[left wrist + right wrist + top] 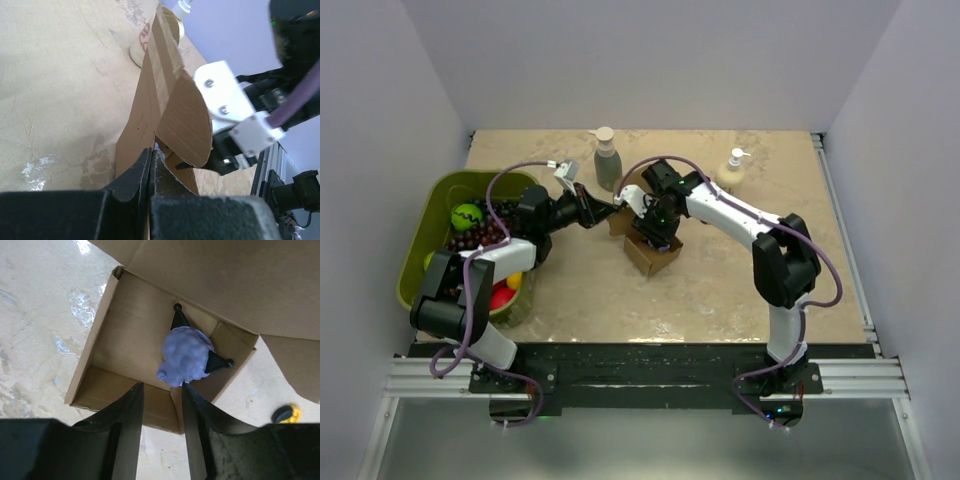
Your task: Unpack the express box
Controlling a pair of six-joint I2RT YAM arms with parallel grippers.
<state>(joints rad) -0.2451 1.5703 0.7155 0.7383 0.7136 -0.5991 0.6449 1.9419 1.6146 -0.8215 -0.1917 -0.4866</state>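
The express box [652,252] stands open in the middle of the worktop [740,290]. Our left tool [151,152] is clamped on a flap; our right tool [161,388] hangs above, fingers apart and empty. We judge the bluish lumpy toy [184,356] inside is not yet out.

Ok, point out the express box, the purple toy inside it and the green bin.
express box [125,325], right wrist view, bare inner wall.
purple toy [184,356], right wrist view, middle of its lumpy body.
green bin [420,235], top external view, left wall.

matt cardboard express box [125,325]
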